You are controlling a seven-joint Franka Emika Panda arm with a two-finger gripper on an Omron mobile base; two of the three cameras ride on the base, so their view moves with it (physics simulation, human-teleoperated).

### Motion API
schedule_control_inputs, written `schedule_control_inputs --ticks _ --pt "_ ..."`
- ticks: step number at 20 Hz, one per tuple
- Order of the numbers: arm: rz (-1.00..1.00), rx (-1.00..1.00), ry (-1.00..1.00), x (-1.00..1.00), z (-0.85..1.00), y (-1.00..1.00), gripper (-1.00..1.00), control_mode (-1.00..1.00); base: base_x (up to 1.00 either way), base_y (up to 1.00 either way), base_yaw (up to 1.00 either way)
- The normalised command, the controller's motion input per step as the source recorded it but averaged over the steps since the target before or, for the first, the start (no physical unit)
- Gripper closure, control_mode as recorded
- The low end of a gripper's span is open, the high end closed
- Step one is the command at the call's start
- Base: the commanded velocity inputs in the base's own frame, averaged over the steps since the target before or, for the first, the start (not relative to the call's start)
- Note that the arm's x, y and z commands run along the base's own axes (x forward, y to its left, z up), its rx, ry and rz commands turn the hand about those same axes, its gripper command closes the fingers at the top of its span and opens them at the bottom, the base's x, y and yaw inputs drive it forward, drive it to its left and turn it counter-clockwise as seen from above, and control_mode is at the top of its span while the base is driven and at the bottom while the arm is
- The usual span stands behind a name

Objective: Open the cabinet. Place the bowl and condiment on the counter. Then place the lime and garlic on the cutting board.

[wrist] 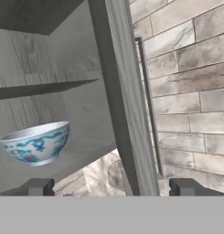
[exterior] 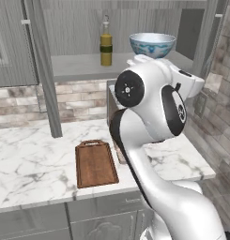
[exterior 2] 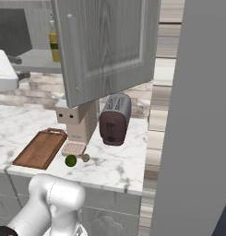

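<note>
Now my claw (wrist: 111,187) is spread wide and grips nothing; I see just its two dark tips. It points at the edge of an open cabinet (exterior: 46,70) door. Past that door, the bowl (wrist: 35,142) sits on the shelf (exterior: 83,65) beside the condiment (exterior: 105,44). My white arm hides part of the table (exterior: 32,164). From the right, the lime (exterior 2: 70,160) and garlic (exterior 2: 86,158) lie near the cutting board (exterior 2: 40,148).
</note>
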Motion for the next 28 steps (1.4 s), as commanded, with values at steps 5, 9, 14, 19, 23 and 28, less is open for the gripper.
schedule_control_inputs --ticks 5,9,14,19,23,28 --pt "-0.18 0.02 0.00 0.00 0.00 0.00 -1.00 -1.00 0.00 0.00 0.00" --pt "-0.15 0.04 0.00 0.00 0.00 0.00 -1.00 -1.00 0.00 0.00 0.00" --pt "-0.09 0.01 0.00 0.04 0.00 -0.01 -1.00 -1.00 0.00 0.00 0.00" --pt "-0.02 0.00 0.02 0.19 0.00 -0.07 -1.00 -1.00 0.00 0.00 0.00" --pt "-0.02 0.00 0.03 0.17 0.00 -0.11 -1.00 -1.00 0.00 0.00 0.00" --pt "-0.04 0.00 0.01 0.04 0.00 -0.12 -1.00 -1.00 0.00 0.00 0.00"
